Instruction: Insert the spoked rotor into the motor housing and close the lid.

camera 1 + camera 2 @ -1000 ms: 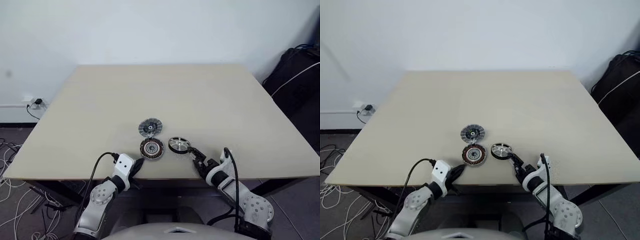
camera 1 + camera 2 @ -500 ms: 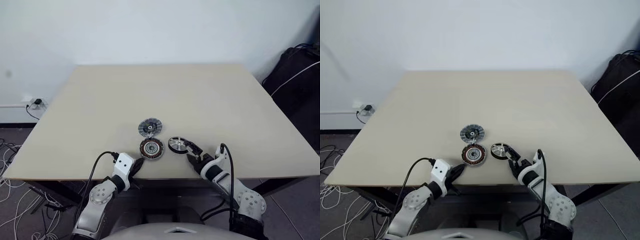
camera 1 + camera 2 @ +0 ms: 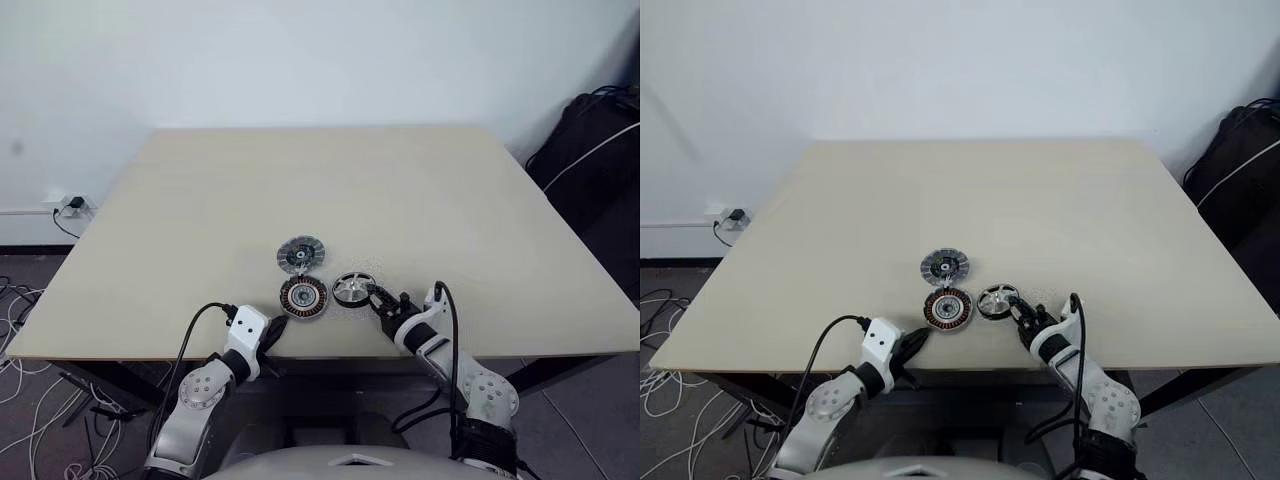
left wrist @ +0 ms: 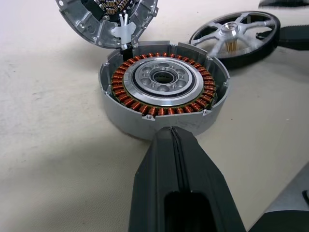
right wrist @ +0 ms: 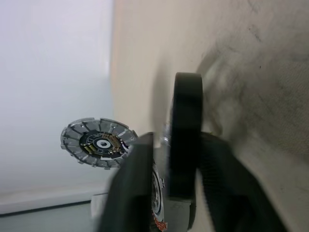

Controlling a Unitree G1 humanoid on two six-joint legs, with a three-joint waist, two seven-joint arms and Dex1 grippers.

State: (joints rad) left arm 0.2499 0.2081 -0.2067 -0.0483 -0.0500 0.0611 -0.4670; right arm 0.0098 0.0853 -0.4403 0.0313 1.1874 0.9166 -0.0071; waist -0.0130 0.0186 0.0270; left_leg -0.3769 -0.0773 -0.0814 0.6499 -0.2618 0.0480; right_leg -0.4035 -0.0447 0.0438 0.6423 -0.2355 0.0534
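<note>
A pale beige surface (image 3: 400, 200) stands against a white wall. Nearest its front edge, the closed, empty left hand (image 4: 174, 140) rests just short of the motor housing (image 3: 303, 297). Beside the housing, the right hand (image 3: 378, 298) pinches the spoked rotor (image 3: 351, 289) by its rim. Just beyond the housing lies the lid (image 3: 300, 254). With so narrow a rim grip, the rotor could tilt and jam against the windings.

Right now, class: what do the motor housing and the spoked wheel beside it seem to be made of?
Motor housing: probably cast metal, matte grey shell; coppery wire coils ring a shiny machined centre. Spoked wheel: bright silvery metal spokes; dark smooth rim, possibly coated metal or rubber.
</note>
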